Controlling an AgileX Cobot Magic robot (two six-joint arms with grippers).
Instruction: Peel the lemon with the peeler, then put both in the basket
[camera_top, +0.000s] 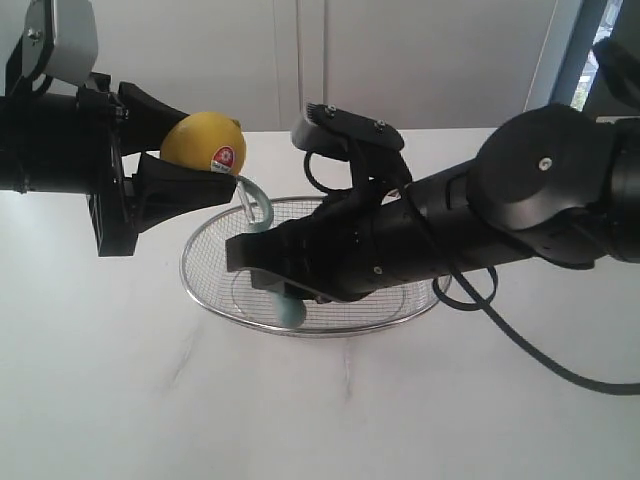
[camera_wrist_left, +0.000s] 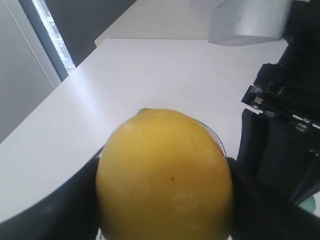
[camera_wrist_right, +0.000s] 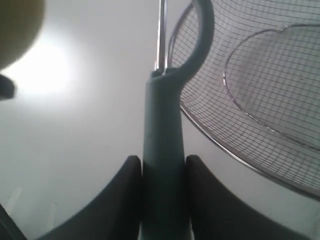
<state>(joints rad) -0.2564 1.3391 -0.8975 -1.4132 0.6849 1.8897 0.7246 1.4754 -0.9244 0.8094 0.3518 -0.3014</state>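
Above the basket's left rim: left fingers are clamping the lemon, holding it clear of the bench, sticker facing out.
Peeler: right fingers are gripping its handle, head pointing up just beside the lemon; contact I cannot tell.
Basket: sitting on the bench, nothing showing inside.
Done: both things are hanging lifted.
Left: skin is looking whole, so peeling seems barely begun, and both are waiting to go into the basket.

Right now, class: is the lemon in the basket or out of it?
Out. The lemon is clamped between the left fingers, up in the air, clear of the basket mesh.
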